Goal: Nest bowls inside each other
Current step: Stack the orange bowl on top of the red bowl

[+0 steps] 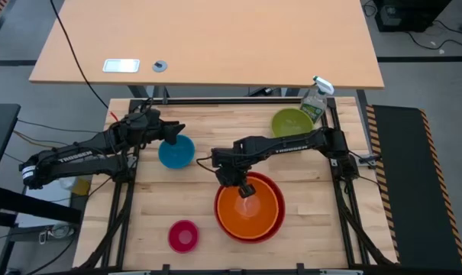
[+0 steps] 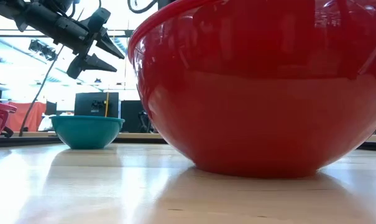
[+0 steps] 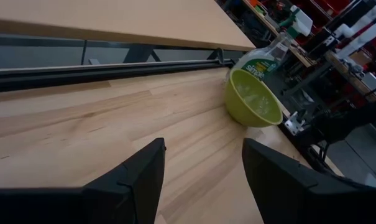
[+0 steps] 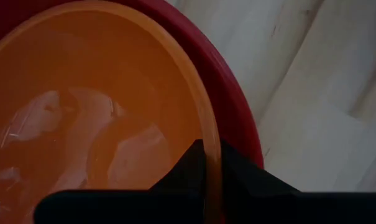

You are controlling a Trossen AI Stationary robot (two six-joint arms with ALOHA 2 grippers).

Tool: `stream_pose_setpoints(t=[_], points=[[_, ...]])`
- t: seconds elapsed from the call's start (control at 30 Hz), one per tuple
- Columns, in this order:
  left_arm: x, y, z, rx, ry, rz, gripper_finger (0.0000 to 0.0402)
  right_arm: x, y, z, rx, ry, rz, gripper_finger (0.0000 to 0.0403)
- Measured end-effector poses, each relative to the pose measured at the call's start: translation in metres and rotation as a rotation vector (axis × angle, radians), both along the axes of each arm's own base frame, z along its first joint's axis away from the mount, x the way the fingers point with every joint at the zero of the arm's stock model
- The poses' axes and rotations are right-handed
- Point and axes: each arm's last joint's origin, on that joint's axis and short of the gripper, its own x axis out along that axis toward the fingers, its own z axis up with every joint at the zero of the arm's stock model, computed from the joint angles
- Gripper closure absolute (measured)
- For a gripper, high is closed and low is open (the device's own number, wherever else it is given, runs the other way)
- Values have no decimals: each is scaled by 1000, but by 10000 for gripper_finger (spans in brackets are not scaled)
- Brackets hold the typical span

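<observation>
The right end effector (image 1: 247, 189) is pinched on the rim of the orange bowl (image 1: 249, 208), which sits nested inside the red bowl (image 1: 276, 222) on the bench (image 1: 200, 176). The left end effector (image 1: 175, 131) hangs part open above the blue bowl (image 1: 176, 151); the olive-green bowl (image 1: 292, 122) and pink bowl (image 1: 183, 235) sit apart.

Left arm: reached in from the table's left side, forearm roughly level; left gripper (image 1: 174, 133) held above the tabletop, fingers (image 3: 135, 180) part open, nothing between them. Right arm: stretched from the right rear toward the table's middle, wrist bent downward; right gripper (image 1: 247, 189) low, jaws pinched together on the orange bowl's (image 4: 82, 118) rim.
</observation>
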Motion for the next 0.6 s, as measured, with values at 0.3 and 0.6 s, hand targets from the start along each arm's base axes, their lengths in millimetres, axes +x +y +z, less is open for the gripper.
stream_pose_setpoints(t=[0.3, 0.6], points=[[0, 0, 0, -1, 0, -2, 185, -1, -7, -5, -18, 15, -23, 345], [0, 0, 0, -1, 0, -2, 185, -6, -11, -5, -23, 68, -31, 282]])
